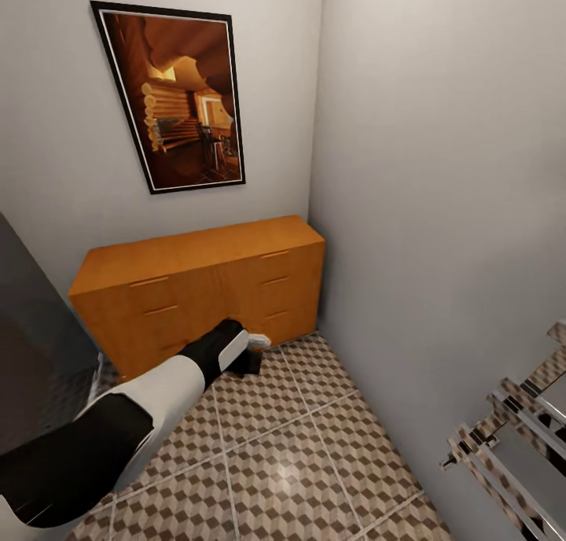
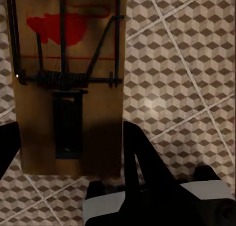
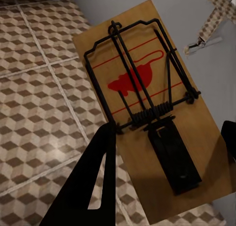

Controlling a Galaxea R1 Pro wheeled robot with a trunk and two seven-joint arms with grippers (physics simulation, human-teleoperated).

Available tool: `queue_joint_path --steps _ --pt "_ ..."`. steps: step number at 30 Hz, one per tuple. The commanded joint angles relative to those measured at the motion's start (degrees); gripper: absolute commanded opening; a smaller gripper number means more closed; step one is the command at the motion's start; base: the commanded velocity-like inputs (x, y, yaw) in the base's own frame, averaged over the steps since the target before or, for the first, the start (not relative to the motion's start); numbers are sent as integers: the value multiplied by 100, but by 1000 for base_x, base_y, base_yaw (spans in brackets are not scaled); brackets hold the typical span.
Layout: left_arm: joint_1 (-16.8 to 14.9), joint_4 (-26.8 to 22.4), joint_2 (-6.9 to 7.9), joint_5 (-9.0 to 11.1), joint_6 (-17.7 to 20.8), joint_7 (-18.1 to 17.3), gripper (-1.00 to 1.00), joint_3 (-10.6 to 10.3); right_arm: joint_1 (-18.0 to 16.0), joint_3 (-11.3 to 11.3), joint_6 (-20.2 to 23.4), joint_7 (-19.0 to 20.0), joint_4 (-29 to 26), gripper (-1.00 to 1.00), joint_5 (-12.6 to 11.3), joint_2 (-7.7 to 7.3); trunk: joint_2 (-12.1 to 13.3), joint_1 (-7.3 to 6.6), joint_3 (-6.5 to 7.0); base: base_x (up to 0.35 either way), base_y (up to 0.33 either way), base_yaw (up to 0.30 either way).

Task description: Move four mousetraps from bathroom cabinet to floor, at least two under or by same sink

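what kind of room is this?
Probably a tiled corner of a home bathroom: cube-pattern floor tiles, an orange-brown wooden cabinet against plain walls, and a framed picture above it. No sink is visible, so that's a guess.

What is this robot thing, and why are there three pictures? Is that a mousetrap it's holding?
It's a robot with two arms, drawn inside a computer simulation. The big picture comes from a camera on its head. There you see its black and white left arm reaching down toward an orange-brown wooden cabinet in the corner, above the patterned bathroom floor. A framed picture hangs on the wall.

The other two pictures come from little cameras on its wrists, looking along the fingers. In the left wrist view, the left end effector has a wooden mousetrap between its two dark fingers. In the right wrist view, the right end effector has a second mousetrap between its fingers. Both traps have a black wire spring and a red mouse shape, and the tiles show beneath them.
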Motion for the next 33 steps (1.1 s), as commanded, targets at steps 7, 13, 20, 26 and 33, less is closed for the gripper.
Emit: queue_joint_path --steps 7,13,20,26,33 --pt "1321 1262 36 -3 -3681 12 -100 -35 -126 -7 214 -52 -25 -100 416 -36 -12 3 -10 0 0 0" --pt "2704 1731 445 -36 -6543 -13 -100 -37 -581 -23 693 -49 -52 -100 796 -55 -12 3 -10 0 0 0" --pt "4049 1754 1131 -48 -8725 -402 -100 -30 -1154 -25 936 593 -247 -100 829 -50 -12 3 -10 0 0 0" --pt "4633 1755 1476 -42 -10023 -450 -100 -29 -1620 -41 2006 1224 -656 -100 815 -57 -12 3 -10 0 0 0" --pt "4728 1755 1508 -47 -10177 -406 -100 -21 -1664 -13 2020 1285 -750 -100 804 -58 -12 3 -10 0 0 0"
